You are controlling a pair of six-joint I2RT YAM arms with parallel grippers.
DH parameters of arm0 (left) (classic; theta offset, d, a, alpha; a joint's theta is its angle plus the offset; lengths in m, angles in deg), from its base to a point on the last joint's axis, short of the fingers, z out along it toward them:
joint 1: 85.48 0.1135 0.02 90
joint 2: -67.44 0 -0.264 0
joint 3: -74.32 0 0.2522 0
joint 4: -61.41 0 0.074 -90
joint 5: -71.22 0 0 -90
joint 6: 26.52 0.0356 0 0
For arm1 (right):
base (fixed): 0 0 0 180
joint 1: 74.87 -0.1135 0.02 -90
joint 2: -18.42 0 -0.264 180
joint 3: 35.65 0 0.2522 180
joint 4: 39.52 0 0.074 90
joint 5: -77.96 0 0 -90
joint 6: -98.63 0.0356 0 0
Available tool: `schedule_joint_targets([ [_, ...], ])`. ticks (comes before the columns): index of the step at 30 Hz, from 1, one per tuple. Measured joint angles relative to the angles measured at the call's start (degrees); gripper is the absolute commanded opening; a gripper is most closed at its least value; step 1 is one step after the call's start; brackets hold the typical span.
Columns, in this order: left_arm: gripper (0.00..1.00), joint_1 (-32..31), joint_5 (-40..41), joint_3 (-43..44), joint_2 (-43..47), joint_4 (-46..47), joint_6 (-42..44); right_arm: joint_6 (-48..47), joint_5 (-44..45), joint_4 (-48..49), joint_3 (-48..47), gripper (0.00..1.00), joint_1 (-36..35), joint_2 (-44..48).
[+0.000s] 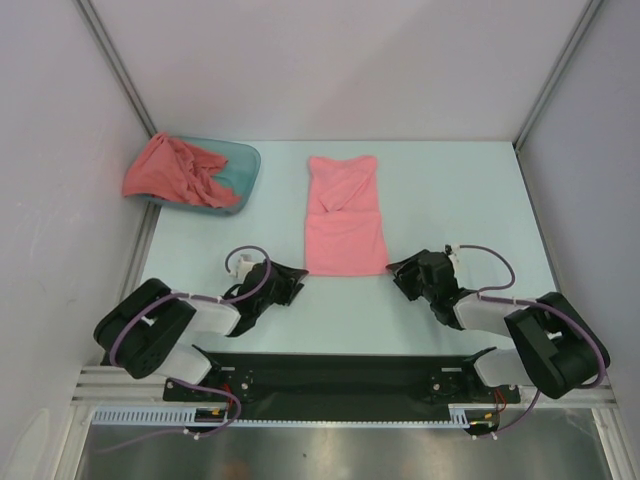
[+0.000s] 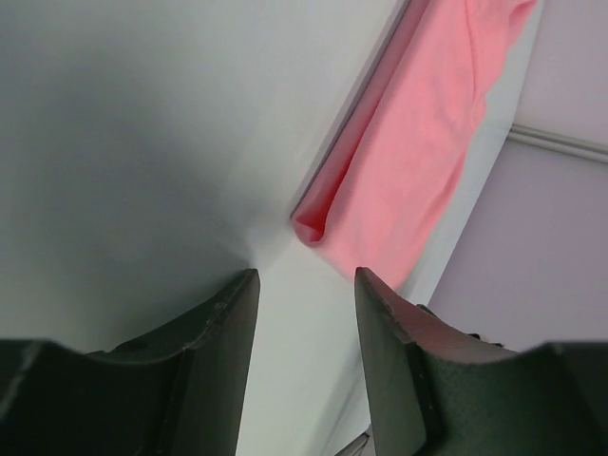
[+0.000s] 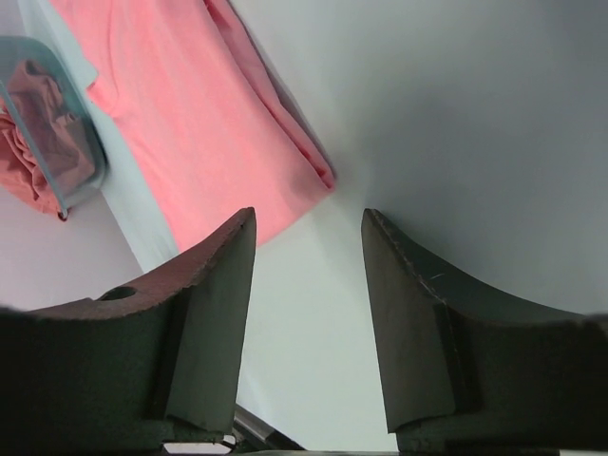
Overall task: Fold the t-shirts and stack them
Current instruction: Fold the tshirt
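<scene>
Shirts sit apart in the overhead view: salmon-pink shirt (image 1: 345,222) folded narrow at centre, coral-red shirt (image 1: 172,172) heaped in the teal tub (image 1: 247,160) upper left. Left wrist view: left gripper (image 2: 304,277) gapes empty beside the pink hem corner. Right wrist view: right gripper (image 3: 309,217) likewise spread and empty. Next, I'd guess, both pinch the lower corners and fold upward.

- Top camera: high behind the arm bases (image 1: 340,375), looking down over the whole table (image 1: 450,200).
- Left wrist: low, close, facing two o'clock at the pink t-shirt (image 2: 418,142) corner.
- Right wrist: likewise, facing ten o'clock; same shirt shared.
</scene>
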State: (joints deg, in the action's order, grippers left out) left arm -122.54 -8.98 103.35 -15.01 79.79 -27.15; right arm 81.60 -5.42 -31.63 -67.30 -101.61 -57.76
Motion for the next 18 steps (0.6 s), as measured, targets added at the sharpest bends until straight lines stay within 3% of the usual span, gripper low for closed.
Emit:
schedule_joint_targets([
  [18, 0.45, 0.0, 0.3, 4.9, -4.9, -2.7, -6.0, 8.9, 5.0, 4.7, -1.2, 0.45, -3.6, -6.0],
])
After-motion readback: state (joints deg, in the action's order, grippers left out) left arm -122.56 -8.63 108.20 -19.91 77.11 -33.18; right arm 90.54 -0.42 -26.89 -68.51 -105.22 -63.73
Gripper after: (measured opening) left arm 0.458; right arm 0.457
